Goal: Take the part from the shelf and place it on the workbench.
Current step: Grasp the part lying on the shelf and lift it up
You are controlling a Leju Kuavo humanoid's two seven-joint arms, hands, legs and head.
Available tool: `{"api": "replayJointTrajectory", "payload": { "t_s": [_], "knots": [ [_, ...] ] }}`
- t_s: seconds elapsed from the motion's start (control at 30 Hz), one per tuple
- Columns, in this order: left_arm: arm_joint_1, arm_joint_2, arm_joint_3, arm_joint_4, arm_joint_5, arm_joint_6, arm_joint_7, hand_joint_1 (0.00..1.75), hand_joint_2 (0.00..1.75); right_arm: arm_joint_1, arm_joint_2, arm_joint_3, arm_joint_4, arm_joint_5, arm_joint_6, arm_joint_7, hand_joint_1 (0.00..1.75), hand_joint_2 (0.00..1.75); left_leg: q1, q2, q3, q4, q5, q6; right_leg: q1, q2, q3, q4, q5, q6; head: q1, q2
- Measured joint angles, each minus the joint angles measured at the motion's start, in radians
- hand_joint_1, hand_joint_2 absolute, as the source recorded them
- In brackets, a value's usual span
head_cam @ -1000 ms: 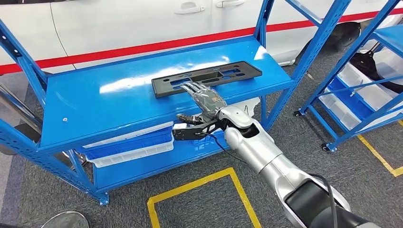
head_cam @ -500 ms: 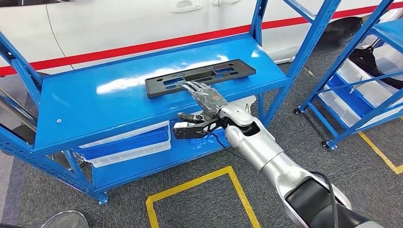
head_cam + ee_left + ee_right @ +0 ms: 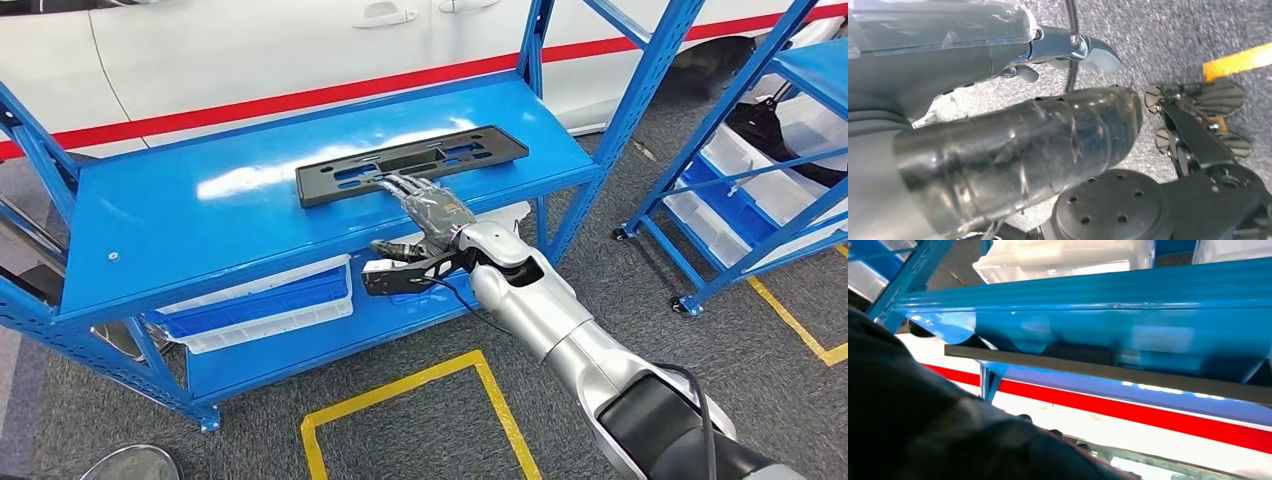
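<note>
On shelf (image 3: pixel 250 215) | right robot hand (image 3: pixel 432 208) flat, fingers extended, touching part (image 3: pixel 410 163)

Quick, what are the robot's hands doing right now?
Right hand: open, fingers lying flat on the black part, not gripping it.
Left hand: cannot be told.

Long flat black plastic part (image 3: pixel 410 165) with rectangular cut-outs, lying flat on the blue shelf (image 3: pixel 200 220), toward its right and near side, slightly slanted, right end farther, near edge under the right hand's fingertips (image 3: pixel 395 183)
</note>
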Motion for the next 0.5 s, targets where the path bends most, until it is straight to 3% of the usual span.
{"api": "replayJointTrajectory", "payload": {
  "t_s": [0.07, 0.13, 0.17, 0.2, 0.23, 0.33, 0.4, 0.5],
  "knots": [
    [-0.002, -0.003, -0.001, 0.005, 0.000, -0.004, -0.001, 0.00, 0.00, -0.003, 0.000, 0.000, 0.001, 0.000, -0.001, 0.000, 0.00, 0.00, 0.008, 0.003, 0.003, -0.010, 0.007, 0.007, -0.004, 0.000, -0.026, 0.060, -0.041, 0.015, 0.001, 0.000],
    [-0.004, -0.006, -0.001, 0.011, 0.000, -0.008, -0.002, 0.00, 0.00, -0.003, 0.000, 0.001, 0.005, 0.000, -0.001, 0.000, 0.00, 0.00, 0.010, 0.004, 0.002, -0.011, 0.008, 0.009, -0.017, -0.001, -0.080, 0.178, -0.099, 0.031, 0.001, 0.000],
    [-0.005, -0.008, -0.002, 0.013, 0.001, -0.010, -0.002, 0.00, 0.00, -0.002, 0.000, 0.002, 0.007, 0.000, -0.001, 0.000, 0.00, 0.00, 0.011, 0.005, 0.001, -0.011, 0.008, 0.009, -0.025, -0.002, -0.105, 0.228, -0.115, 0.037, 0.001, 0.000],
    [-0.006, -0.010, -0.002, 0.016, 0.002, -0.012, -0.002, 0.00, 0.00, -0.001, 0.000, 0.003, 0.010, 0.000, -0.001, 0.000, 0.00, 0.00, 0.013, 0.005, 0.001, -0.011, 0.008, 0.008, -0.032, -0.003, -0.115, 0.249, -0.114, 0.043, 0.001, 0.000],
    [-0.007, -0.011, -0.002, 0.019, 0.003, -0.015, -0.003, 0.00, 0.00, -0.001, 0.000, 0.004, 0.011, 0.000, -0.001, -0.001, 0.00, 0.00, 0.016, 0.006, 0.002, -0.011, 0.007, 0.007, -0.039, -0.004, -0.107, 0.232, -0.094, 0.048, 0.001, 0.000],
    [-0.010, -0.015, -0.002, 0.028, 0.004, -0.019, -0.004, 0.00, 0.00, -0.005, 0.000, 0.005, 0.014, 0.000, -0.003, -0.003, 0.00, 0.00, 0.022, 0.005, 0.008, -0.011, 0.003, -0.006, -0.047, -0.008, -0.013, 0.043, -0.003, 0.054, 0.001, 0.000],
    [-0.011, -0.017, -0.003, 0.033, 0.004, -0.021, -0.004, 0.00, 0.00, -0.009, 0.000, 0.006, 0.015, 0.000, -0.003, -0.007, 0.00, 0.00, 0.021, 0.004, 0.007, -0.014, 0.005, -0.021, -0.041, -0.008, 0.016, -0.020, 0.008, 0.049, 0.001, 0.000],
    [-0.014, -0.019, -0.003, 0.038, 0.004, -0.022, -0.004, 0.00, 0.00, -0.011, 0.001, 0.007, 0.016, 0.000, -0.003, -0.011, 0.00, 0.00, 0.022, 0.004, 0.007, -0.017, 0.005, -0.042, -0.036, -0.006, 0.017, -0.031, 0.011, 0.031, 0.001, 0.000]
  ]
}}
